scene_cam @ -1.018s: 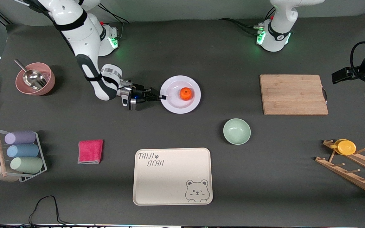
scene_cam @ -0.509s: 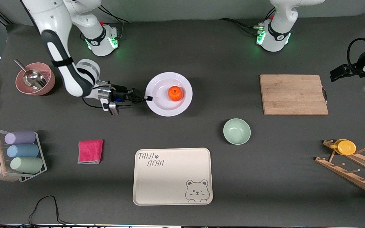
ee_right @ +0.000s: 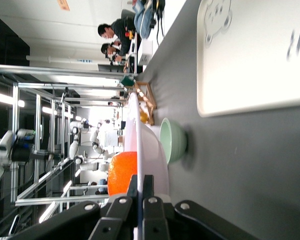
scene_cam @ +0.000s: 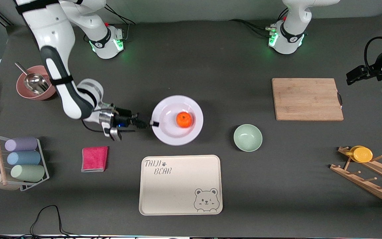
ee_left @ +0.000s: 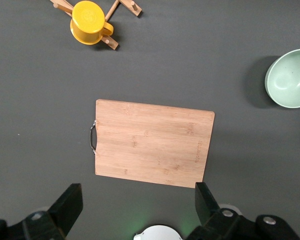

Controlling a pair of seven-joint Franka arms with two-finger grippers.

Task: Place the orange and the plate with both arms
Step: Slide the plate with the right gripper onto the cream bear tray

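The right gripper (scene_cam: 153, 123) has its fingers clenched on the rim of the plate (scene_cam: 167, 131), at the edge turned toward the right arm's end of the bench (scene_cam: 191, 56); in the right wrist view the two fingers (ee_right: 148, 186) pinch the thin white rim between them, with the plate (ee_right: 152, 150) seen edge-on. The orange (scene_cam: 183, 119) sits on the plate, a little off its middle toward the left arm's end, and shows in the right wrist view as a bright curve (ee_right: 123, 171) above the rim. Taking the plate as the landmark: the tray (scene_cam: 180, 185) (beige, with a bear printed in one corner) lies nearer to the front camera than the plate and just apart from it; the green bowl (scene_cam: 247, 137) stands beside the plate toward the left arm's end and slightly nearer the camera; the cutting board (scene_cam: 307, 99) lies well apart from the plate, farther toward that same end; the pink cloth (scene_cam: 94, 158) lies nearer the camera than the plate, toward the right arm's end. The left gripper (ee_left: 137, 212) waits high over the cutting board's edge, well apart from the plate, its fingers spread and released around nothing.
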